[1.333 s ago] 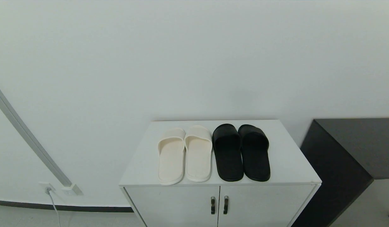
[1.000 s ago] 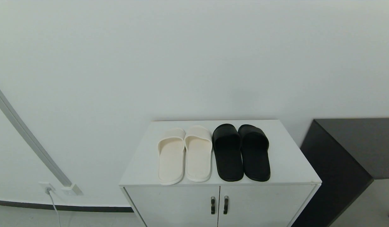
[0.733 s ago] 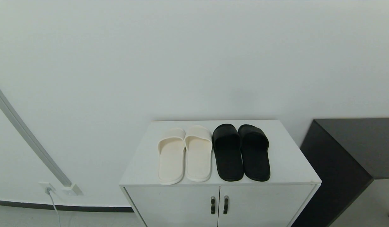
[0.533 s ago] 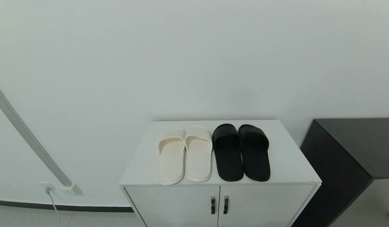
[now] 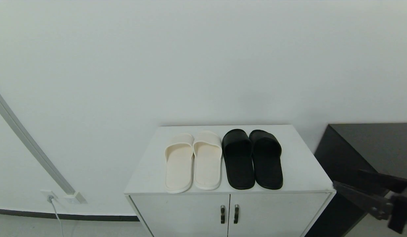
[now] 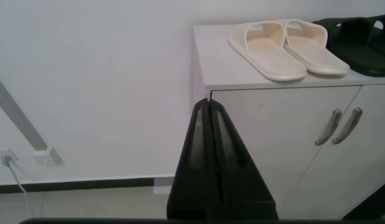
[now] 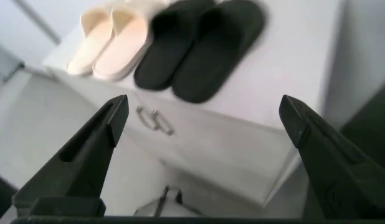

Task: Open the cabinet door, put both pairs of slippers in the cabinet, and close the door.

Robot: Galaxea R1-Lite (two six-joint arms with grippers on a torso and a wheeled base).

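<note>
The cabinet [image 5: 302, 171] stands against the wall [image 5: 203, 65], and both of its doors are closed. The left door [image 5: 180, 214] and the right door [image 5: 276, 214] meet at the middle of the cabinet front. Two upright handles [image 5: 222, 214] sit just beside each other there, one on each door.

Both pairs of slippers lie on the cabinet top with their toes toward the wall. The white slippers [image 5: 203, 163] are on the left half of the top. The black slippers [image 5: 243, 164] are on the right half, just beside the white pair. In each pair the two slippers lie side by side, with their heels near the cabinet's front edge.

The right hand [image 7: 203, 102] is off the cabinet's right front corner and clear of it. Its fingers are spread wide with nothing between them. In its wrist view the black slippers and the handles show between the two fingers.

The left hand [image 6: 209, 102] is in front of the cabinet's left front corner, below the level of the top. Its fingers are pressed together and hold nothing.

A dark unit [image 5: 371, 148] stands to the right of the cabinet. To the left of the cabinet, a grey strip [image 5: 25, 138] runs slantwise down the wall. It ends at a white box beside a socket [image 5: 49, 195] from which a cable [image 5: 58, 219] hangs.
</note>
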